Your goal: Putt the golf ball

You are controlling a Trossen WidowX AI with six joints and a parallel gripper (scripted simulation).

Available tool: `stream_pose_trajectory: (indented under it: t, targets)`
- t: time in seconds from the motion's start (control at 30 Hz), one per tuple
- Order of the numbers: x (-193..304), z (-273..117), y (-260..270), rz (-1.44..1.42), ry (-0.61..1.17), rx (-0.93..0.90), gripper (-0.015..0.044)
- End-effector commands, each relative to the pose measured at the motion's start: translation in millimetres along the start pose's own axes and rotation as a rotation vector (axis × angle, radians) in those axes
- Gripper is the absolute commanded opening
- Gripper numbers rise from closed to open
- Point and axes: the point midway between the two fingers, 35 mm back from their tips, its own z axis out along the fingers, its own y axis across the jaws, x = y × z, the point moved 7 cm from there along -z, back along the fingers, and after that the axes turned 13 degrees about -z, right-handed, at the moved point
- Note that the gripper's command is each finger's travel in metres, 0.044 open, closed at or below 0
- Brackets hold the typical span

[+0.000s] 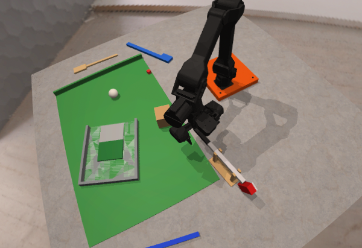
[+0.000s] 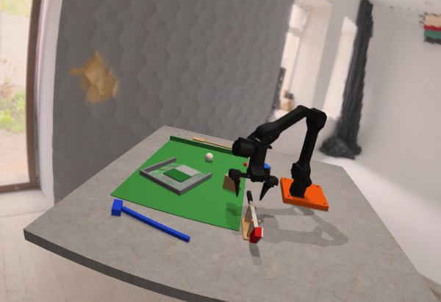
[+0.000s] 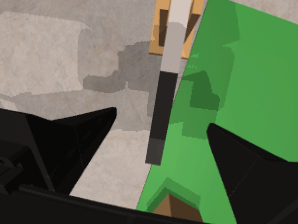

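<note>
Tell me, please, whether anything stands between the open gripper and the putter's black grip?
Nothing visible does. The gripper hangs open above the putter, one finger on each side of its black grip. The wooden block sits off to the side.

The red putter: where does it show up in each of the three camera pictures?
Top: red putter lies lower right, on its wooden stand.
Exterior: low centre, red head nearest the camera.
Wrist: its dark grip, centre, between the open fingers, and part of its white shaft above.
Shared landmark: the green mat's edge.
</note>
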Motion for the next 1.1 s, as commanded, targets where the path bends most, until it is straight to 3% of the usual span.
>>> stream_pose_trajectory:
  t: [0.0,0.57,1.03,1.07]
  targets:
    - [1.2,5.7,1.2,0.007,-0.003,-0.009,0.0440]
    - [6.1,24.5,2.8,0.007,-0.003,-0.009,0.0440]
    - [5.4,21.1,1.4,0.000,0.000,0.001,0.0072]
    - [5.4,21.1,1.4,0.000,0.000,0.001,0.0066]
